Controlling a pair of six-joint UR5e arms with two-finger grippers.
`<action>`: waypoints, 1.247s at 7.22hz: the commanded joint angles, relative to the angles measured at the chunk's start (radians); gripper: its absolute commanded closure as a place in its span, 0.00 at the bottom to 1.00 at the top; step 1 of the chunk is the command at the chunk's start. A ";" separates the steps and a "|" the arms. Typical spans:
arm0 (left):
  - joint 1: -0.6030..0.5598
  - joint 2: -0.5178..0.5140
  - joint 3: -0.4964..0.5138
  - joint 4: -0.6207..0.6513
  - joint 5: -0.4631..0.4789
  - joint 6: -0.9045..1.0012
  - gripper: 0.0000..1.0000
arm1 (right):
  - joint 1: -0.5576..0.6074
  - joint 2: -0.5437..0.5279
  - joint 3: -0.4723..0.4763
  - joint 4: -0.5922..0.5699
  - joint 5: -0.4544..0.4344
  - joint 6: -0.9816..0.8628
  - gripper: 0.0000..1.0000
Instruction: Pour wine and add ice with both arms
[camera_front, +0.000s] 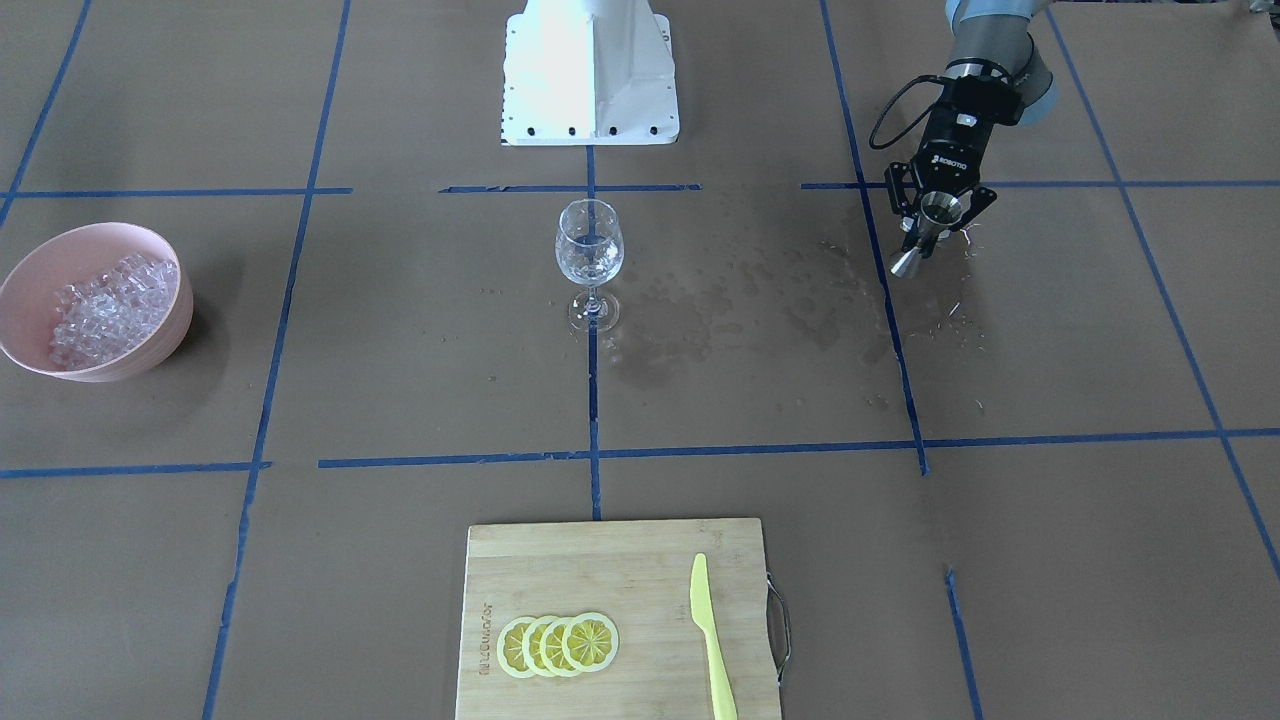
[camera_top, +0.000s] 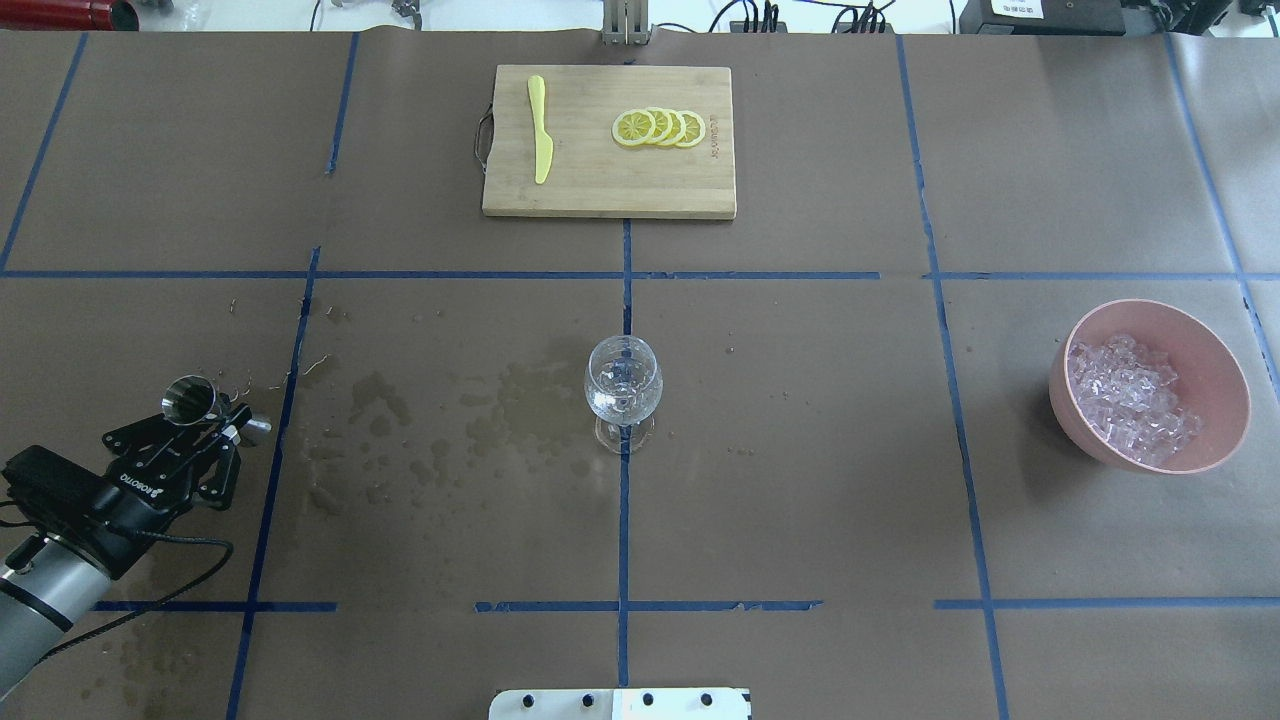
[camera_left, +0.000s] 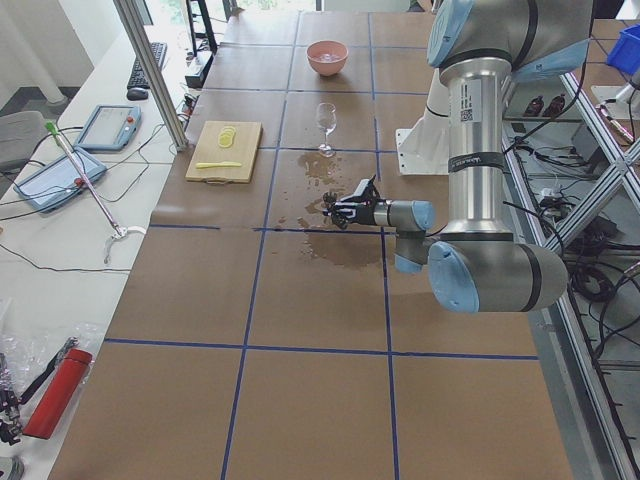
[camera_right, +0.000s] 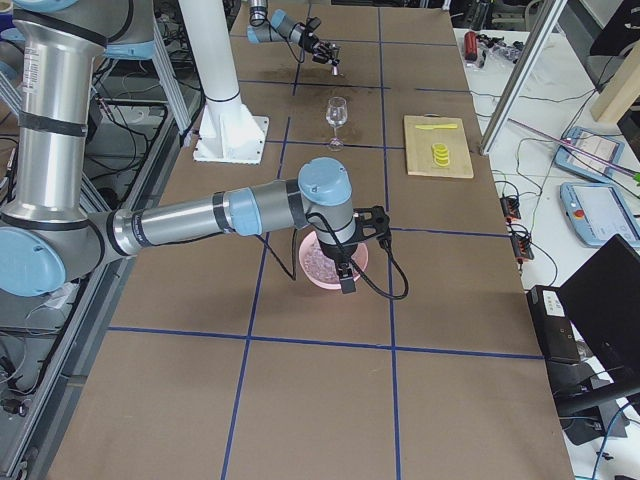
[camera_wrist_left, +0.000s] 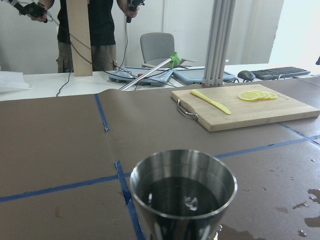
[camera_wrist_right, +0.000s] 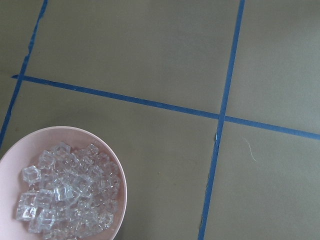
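While the right arm (camera_right: 200, 215) hangs the right gripper (camera_right: 345, 262) over the pink bowl (camera_top: 1215, 380), jaw state unreadable, the wine glass (camera_top: 622, 385) stands mid-table, the left gripper (camera_top: 225, 420) clamps a jigger (camera_top: 190, 398) of dark liquid, and the ice (camera_top: 1130, 395) sits heaped in the bowl.

**Bright, even daylight, one blown-out patch**

Soft, diffuse light fills every view, and the brown counter (camera_front: 400, 350) shows no hard glare. The white pedestal base (camera_front: 590, 75) is overexposed in the front-facing view. The pink bowl (camera_front: 25, 300) casts a faint, blurred shadow on the side toward the wine glass (camera_front: 589, 250), which carries small glints. In the left wrist view the metal cup (camera_wrist_left: 182, 200) has a bright highlight on its rim, and the far-right background washes out to white.
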 joint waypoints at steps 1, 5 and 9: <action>-0.012 -0.009 -0.075 -0.064 -0.124 0.185 1.00 | 0.000 -0.001 -0.004 0.000 -0.001 0.000 0.00; -0.291 -0.120 -0.187 0.195 -0.759 0.371 1.00 | 0.000 -0.003 -0.011 0.000 -0.002 0.000 0.00; -0.424 -0.355 -0.241 0.586 -1.032 0.369 1.00 | 0.000 -0.004 -0.011 0.000 -0.002 0.034 0.00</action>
